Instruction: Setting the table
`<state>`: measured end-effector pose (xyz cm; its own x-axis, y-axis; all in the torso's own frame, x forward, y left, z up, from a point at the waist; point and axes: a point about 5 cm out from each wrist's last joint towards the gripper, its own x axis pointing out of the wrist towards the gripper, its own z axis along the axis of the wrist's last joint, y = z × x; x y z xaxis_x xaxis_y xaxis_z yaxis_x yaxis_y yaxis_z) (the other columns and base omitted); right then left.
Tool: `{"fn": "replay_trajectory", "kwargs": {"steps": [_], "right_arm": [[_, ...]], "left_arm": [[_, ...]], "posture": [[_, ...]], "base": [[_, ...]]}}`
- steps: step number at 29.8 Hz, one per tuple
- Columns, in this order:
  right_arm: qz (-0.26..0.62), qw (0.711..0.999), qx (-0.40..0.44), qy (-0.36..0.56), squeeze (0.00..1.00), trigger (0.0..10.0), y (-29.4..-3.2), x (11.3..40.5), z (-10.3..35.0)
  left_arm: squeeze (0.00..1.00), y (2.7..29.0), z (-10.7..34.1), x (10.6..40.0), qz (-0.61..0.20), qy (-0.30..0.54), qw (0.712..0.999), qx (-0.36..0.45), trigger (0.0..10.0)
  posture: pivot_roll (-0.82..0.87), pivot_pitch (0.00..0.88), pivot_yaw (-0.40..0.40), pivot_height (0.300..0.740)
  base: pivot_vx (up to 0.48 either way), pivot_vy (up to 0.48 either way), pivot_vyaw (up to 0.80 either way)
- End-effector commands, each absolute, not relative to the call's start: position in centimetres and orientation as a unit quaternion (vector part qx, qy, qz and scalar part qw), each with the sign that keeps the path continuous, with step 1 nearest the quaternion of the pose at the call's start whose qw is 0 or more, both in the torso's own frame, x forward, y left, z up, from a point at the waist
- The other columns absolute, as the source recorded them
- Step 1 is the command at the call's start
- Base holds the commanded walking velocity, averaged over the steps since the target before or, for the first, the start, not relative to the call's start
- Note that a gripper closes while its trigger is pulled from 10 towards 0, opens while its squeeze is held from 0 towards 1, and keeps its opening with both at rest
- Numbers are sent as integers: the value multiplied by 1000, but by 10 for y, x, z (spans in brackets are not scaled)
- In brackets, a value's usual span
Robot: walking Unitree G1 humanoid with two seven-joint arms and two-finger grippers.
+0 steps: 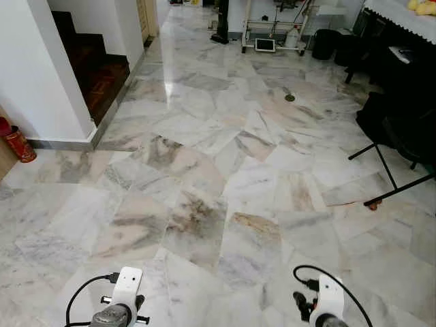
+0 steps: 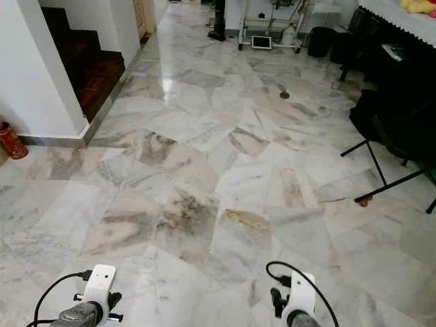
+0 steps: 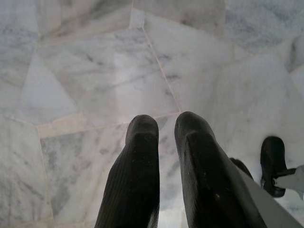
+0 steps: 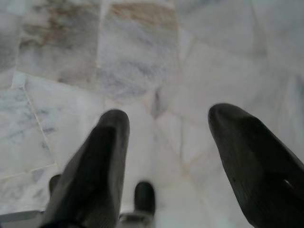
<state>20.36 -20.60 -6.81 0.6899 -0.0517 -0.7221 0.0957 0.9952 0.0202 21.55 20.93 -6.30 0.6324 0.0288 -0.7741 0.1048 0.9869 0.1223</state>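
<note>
Both arms hang low over a marble floor (image 1: pixel 225 177), and their wrists show at the bottom edge of the head view: left wrist (image 1: pixel 126 300), right wrist (image 1: pixel 327 303). In the left wrist view my left gripper (image 3: pixel 166 130) points down at the tiles, its two black fingers nearly touching and nothing between them. My right gripper (image 4: pixel 168 118) stands open over the tiles, fingers wide apart and empty. A table with a white cloth (image 1: pixel 402 17) stands at the far right, with yellow things on it.
A white wall (image 1: pixel 41 75) and dark wooden stairs (image 1: pixel 95 68) are on the left, with a red cylinder (image 1: pixel 17 142) beside them. Black stand legs (image 1: pixel 388 177) and dark furniture (image 1: pixel 402 122) crowd the right. A white rack (image 1: pixel 272 30) and a black bin (image 1: pixel 325 42) stand far ahead.
</note>
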Motion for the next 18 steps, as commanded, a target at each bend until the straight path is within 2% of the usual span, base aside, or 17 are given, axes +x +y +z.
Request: {"fn": "replay_trajectory", "kwargs": {"steps": [1,9,13,18], "right_arm": [[-15,916,-2,400,0,10000,-202,202,-70],[-1,913,-6,409,0,10000,-193,197,-74],[-6,911,-5,413,0,10000,-191,193,-76],[-45,906,29,421,0,10000,-192,187,-79]], "left_arm": [[0,209,-68,208,-21,444,892,80,10000],[0,213,-71,200,-11,450,889,80,10000],[0,215,-69,202,-9,441,891,108,10000],[0,212,-71,201,19,448,893,40,10000]], "posture": [[65,0,-61,740],[71,0,-58,740],[71,0,-55,740],[67,0,-56,740]], "base": [[0,0,0],[0,0,0],[0,0,0],[0,0,0]]}}
